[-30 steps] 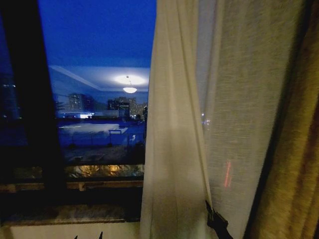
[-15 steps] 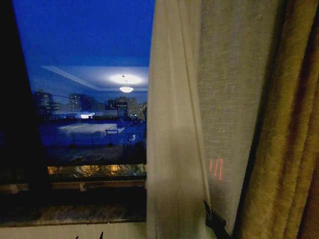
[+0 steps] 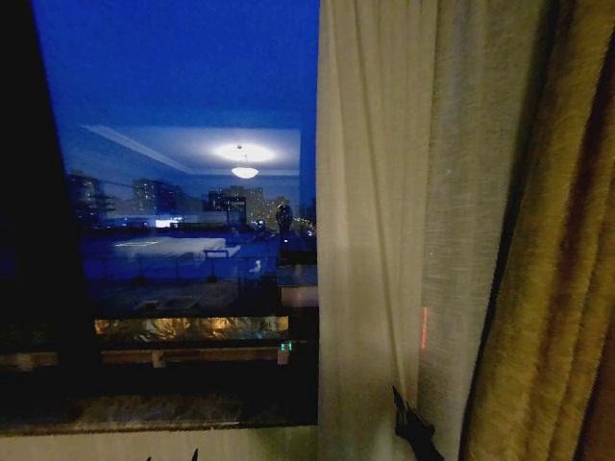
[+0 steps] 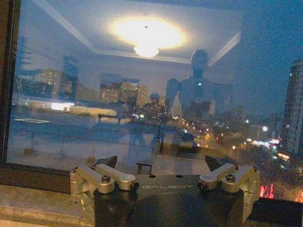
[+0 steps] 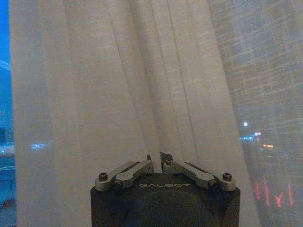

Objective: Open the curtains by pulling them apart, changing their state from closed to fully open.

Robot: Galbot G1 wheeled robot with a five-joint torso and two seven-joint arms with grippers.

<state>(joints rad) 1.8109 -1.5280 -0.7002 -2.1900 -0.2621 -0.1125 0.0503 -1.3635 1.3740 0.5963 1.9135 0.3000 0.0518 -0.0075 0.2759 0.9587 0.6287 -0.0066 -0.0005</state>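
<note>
The right gripper [image 5: 157,159], fingers pinched together on a fold of the sheer cream-white pleated curtain [image 3: 384,240] hanging right of the window, is mid-pull; next, drag it toward the golden-brown drape [image 3: 557,288]. The left gripper [image 4: 161,165] idles, fingers apart

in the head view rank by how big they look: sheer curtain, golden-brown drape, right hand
1. sheer curtain, largest.
2. golden-brown drape, narrower strip at the edge.
3. right hand, smallest, pinched on the curtain's lower fold.

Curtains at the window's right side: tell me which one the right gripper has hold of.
The sheer cream-white curtain, see-through and pale. The right gripper has its jaws pinched shut on its folds. The golden-brown drape beside it, thick and opaque, hangs free of the gripper.
</note>
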